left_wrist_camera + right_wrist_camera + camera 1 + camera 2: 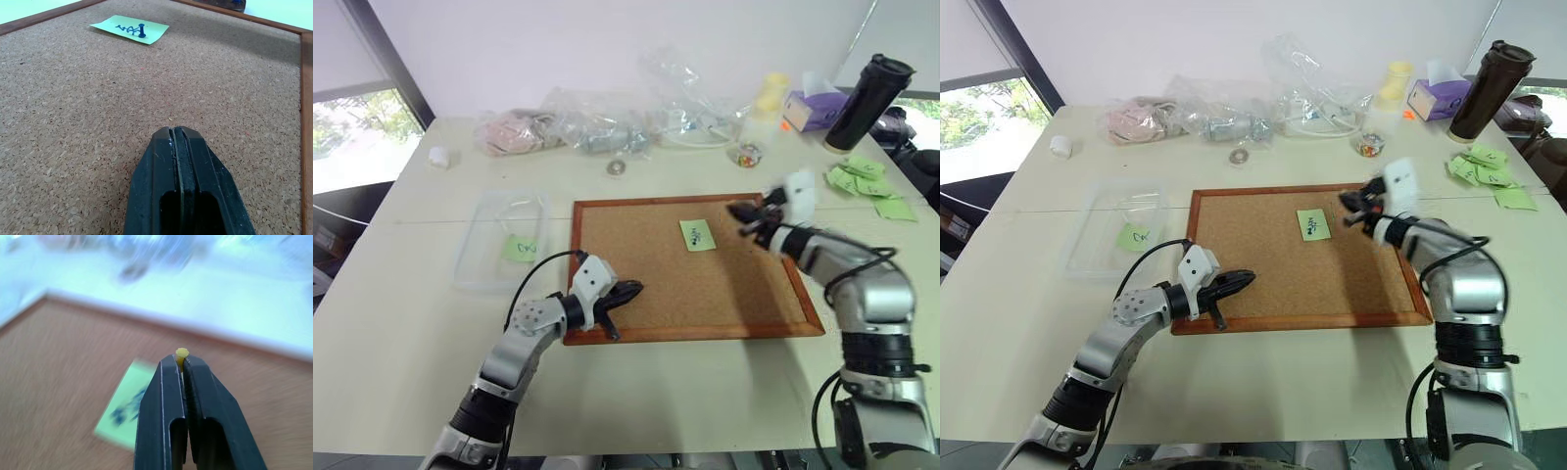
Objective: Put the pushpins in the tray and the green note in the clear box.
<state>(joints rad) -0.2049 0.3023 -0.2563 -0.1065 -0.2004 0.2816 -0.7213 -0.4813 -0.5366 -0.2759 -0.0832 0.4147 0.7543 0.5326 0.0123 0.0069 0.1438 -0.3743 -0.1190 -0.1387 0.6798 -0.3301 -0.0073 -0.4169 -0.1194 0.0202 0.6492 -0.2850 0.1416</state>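
The cork board [695, 269] lies at the middle of the table [401, 323], its wood frame square to the near edge, with bare table all along 6 o'clock and a clear box at 9 o'clock. Most of the cork surface is bare. At 12 o'clock a row of clear plastic bags [607, 122] and a small jar [749, 153] crowd the far edge; a dark tumbler [867, 103] and a bunch of green notes [867, 184] sit at 2 o'clock.

The green note [698, 235] lies flat on the board's far half, fixed by a dark blue pushpin [142, 33] standing upright through it. The clear box [499, 240] rests on the table just beside the board's edge at 9 o'clock, with another green note [520, 249] scribbled in black inside its near end.

The right gripper [744, 217] hangs above the board near its 3 o'clock edge, at about 3 o'clock from the green note and apart from it. Its jaws are pinched together on a yellow pushpin [182, 354], whose head sticks out past the tips.

The left gripper [628, 291] sits low over the board's near corner at 7 o'clock, jaws pressed together with nothing between them, pointing across the cork toward the green note, well apart from it.
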